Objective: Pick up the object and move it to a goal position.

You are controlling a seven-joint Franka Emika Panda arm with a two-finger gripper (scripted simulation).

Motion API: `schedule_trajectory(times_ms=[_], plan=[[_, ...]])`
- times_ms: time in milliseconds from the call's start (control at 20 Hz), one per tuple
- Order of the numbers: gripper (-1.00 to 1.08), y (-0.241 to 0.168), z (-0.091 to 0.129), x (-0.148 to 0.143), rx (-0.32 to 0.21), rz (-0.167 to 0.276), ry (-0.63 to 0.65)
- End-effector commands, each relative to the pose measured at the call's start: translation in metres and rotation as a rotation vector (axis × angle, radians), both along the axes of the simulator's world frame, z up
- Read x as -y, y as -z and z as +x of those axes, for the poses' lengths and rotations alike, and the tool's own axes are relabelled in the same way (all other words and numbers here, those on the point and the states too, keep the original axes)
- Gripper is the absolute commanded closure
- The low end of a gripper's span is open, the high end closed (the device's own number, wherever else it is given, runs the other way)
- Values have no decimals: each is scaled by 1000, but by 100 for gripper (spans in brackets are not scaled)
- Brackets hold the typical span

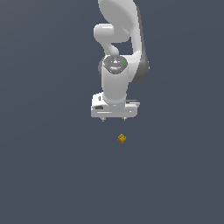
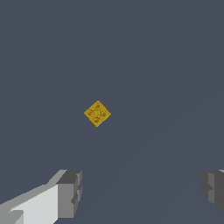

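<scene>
The gripper hangs with its fingers spread wide and nothing between them. The cube lies on the plain grey floor — apart from the fingertips, untouched, turned cornerwise.

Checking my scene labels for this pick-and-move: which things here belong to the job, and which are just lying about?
Belongs to the job:
- cube, yellow-orange, lying free
- gripper, open, not touching the cube

Just lying about:
- nothing else shows in either view

The white arm points straight down, its claw spread wide, empty.
</scene>
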State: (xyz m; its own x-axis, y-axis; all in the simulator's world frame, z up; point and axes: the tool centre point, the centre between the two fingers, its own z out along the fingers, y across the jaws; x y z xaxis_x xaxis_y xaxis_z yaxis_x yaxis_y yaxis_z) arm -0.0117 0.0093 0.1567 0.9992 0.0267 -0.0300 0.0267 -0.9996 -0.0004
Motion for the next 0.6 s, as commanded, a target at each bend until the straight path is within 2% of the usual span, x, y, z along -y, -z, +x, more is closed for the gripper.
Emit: schedule_trajectory(times_ms=[0, 400, 550], plan=[[-92, 0, 0, 0, 0, 0, 0], [-92, -2, 1, -27, -10, 30, -19], [-92, -2, 1, -28, -10, 31, -20]])
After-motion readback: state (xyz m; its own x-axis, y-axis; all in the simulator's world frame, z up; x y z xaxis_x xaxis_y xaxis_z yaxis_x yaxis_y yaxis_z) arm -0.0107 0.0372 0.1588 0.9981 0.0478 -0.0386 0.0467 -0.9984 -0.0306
